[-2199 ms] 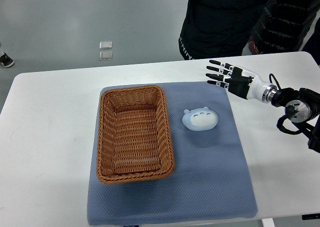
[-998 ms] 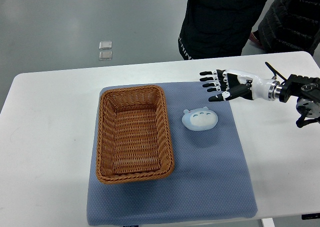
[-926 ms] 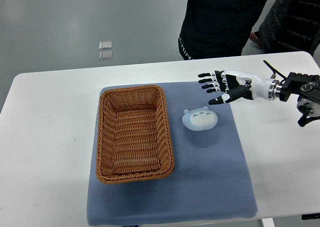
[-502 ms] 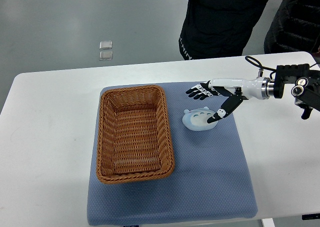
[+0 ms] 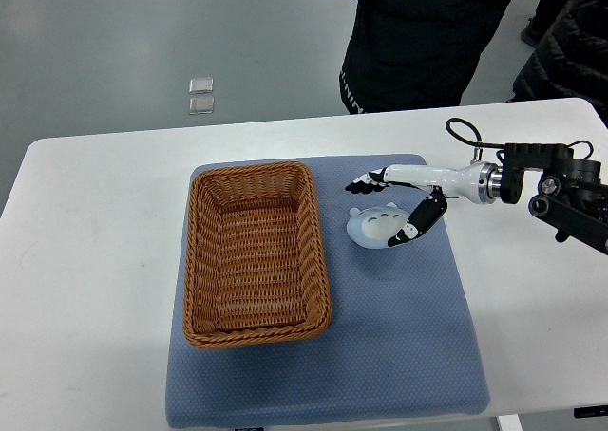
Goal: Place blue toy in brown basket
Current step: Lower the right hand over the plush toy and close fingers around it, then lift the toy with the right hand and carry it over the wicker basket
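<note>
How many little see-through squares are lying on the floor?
2. Both clear squares lie on the grey floor beyond the table, side by side: one farther away, one just nearer the table.

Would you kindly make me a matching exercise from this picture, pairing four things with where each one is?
Things:
1. basket
2. blue toy
3. right hand
4. mat

Places:
A. spread over the white table, under the basket and the toy
B. on the left half of the mat, empty
C. on the mat, just right of the basket
D. around the toy, fingers behind it and thumb at its right side

Pairs: 1-B, 2-C, 3-D, 4-A
</note>
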`<state>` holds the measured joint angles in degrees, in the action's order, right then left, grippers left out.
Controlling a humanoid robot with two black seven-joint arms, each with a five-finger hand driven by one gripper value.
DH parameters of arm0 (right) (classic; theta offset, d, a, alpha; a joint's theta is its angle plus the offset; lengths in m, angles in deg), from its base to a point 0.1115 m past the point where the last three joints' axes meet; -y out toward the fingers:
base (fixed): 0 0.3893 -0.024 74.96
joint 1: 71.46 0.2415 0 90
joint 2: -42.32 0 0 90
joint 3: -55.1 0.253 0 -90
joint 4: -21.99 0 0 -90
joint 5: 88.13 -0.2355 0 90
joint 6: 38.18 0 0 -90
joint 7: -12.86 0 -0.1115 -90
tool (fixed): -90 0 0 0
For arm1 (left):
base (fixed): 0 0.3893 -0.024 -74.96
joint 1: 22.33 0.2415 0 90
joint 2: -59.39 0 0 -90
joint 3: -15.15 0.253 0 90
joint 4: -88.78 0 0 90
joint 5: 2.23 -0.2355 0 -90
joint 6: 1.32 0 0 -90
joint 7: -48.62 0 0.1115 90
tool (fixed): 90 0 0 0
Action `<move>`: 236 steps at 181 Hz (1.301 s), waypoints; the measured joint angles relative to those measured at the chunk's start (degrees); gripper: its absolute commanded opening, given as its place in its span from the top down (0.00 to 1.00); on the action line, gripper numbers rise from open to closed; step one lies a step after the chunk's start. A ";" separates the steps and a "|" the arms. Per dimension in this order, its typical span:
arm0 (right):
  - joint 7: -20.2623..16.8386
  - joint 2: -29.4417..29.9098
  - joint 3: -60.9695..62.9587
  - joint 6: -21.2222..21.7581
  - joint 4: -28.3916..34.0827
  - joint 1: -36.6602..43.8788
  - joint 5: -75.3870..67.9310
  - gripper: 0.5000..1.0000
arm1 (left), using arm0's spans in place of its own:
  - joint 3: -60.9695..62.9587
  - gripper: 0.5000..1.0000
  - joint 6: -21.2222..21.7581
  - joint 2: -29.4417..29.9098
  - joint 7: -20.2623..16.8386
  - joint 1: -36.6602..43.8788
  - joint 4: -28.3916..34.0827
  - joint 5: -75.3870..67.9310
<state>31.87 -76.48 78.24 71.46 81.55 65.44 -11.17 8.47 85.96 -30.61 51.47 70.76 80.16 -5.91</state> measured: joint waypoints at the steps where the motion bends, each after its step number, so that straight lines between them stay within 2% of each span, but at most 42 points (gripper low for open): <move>1: 0.00 0.01 -0.03 -0.10 0.00 -0.06 0.04 0.17 | 0.00 0.00 0.00 0.00 0.00 0.00 0.00 0.00; 63: -0.12 0.41 -0.29 -6.50 -0.11 -4.24 1.09 0.18 | 0.00 0.00 0.00 0.00 0.02 -0.01 0.00 0.00; 90: -0.23 0.42 -0.29 -8.58 -0.42 -4.69 1.09 0.22 | 0.00 0.00 0.00 0.00 0.02 0.00 0.00 0.00; 132: -0.38 0.87 -0.29 -9.08 -0.84 -5.21 1.09 0.45 | 0.00 0.00 0.00 0.00 0.01 0.00 0.00 0.00; 144: -0.35 0.93 -0.28 -9.09 -0.91 -5.28 1.09 0.58 | 0.00 0.00 0.00 0.00 0.01 0.00 0.00 0.00; 151: -0.30 0.97 -0.27 -9.09 -0.92 -5.30 1.09 0.70 | 0.00 0.00 0.00 0.00 0.01 0.00 0.00 0.00; 184: 0.02 0.97 -0.04 -9.09 -0.94 -5.29 0.90 0.99 | 0.00 0.00 0.00 0.00 0.01 0.00 0.00 0.00; 236: 1.62 0.55 1.03 -9.09 -0.95 -4.80 -0.23 1.00 | 0.00 0.00 0.00 0.00 0.00 0.01 0.00 0.00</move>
<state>33.49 -75.93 79.26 62.37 80.61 60.64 -11.39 8.47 85.96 -30.61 51.46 70.77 80.16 -5.92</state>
